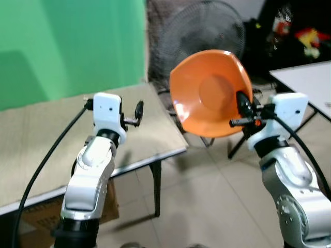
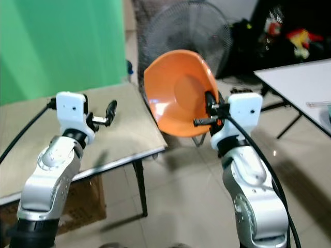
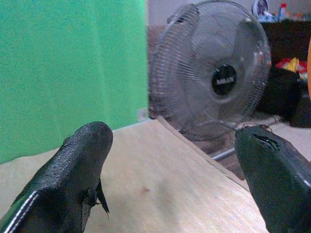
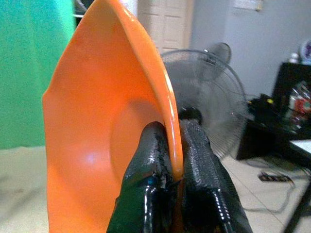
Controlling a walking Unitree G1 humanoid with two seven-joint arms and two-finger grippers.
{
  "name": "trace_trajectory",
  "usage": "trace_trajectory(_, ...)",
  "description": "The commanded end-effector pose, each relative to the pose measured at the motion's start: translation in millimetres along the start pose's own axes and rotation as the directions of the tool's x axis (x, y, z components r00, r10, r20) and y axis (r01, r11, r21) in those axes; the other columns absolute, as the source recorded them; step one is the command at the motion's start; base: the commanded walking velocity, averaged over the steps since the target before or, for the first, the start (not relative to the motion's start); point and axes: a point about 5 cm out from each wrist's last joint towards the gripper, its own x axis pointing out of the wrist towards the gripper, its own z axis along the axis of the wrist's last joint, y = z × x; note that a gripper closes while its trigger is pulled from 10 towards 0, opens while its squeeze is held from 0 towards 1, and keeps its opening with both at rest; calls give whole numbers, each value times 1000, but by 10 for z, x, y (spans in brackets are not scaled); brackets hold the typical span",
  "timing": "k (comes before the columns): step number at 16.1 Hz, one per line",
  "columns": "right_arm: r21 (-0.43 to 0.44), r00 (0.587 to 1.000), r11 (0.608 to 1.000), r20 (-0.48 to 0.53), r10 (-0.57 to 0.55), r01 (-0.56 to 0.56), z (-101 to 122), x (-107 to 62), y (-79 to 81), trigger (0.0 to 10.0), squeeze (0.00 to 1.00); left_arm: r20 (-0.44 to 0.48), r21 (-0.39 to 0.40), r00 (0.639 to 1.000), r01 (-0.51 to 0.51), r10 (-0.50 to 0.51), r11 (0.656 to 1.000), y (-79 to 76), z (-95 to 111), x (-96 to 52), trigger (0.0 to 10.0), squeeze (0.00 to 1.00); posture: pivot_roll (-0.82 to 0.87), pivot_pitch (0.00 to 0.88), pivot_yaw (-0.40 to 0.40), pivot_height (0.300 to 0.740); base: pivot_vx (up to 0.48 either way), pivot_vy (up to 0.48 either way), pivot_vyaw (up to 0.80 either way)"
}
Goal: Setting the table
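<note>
Right gripper (image 1: 244, 109) clamps orange bowl (image 1: 207, 93) | left gripper (image 1: 138, 112) spread over table (image 1: 41, 134)

orange bowl (image 4: 97, 126): glossy smooth plastic. right gripper (image 4: 177, 160) fingers: black, textured rubbery, wet-looking sheen. table (image 3: 160, 189): matt beige wood-look top. fan (image 3: 214, 77): grey wire grille.

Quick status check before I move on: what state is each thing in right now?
Orange bowl: held on edge in the air, rim pinched, off the table.
Right claw: shut on the orange bowl's rim.
Left claw: open, empty, over the table.
Table: bare top.
Fan: standing behind the table; blades discernible.
</note>
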Motion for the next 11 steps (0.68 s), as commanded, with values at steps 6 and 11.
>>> trace_trajectory(6, -34, 997, 997, -4, -76, 75, -21, -1, -101, 10000, 0, 13, 27, 1000, 10, -10, 1000, -47, 49, 25, 10000, 0, 6, 0, -31, 740, 0, -261, -150)
trace_trajectory(11, -5, 995, 995, -17, -100, 100, -54, 1, -113, 10000, 0, 13, 42, 1000, 20, -21, 999, -40, 63, 60, 10000, 0, 6, 0, -22, 740, 0, -448, -195)
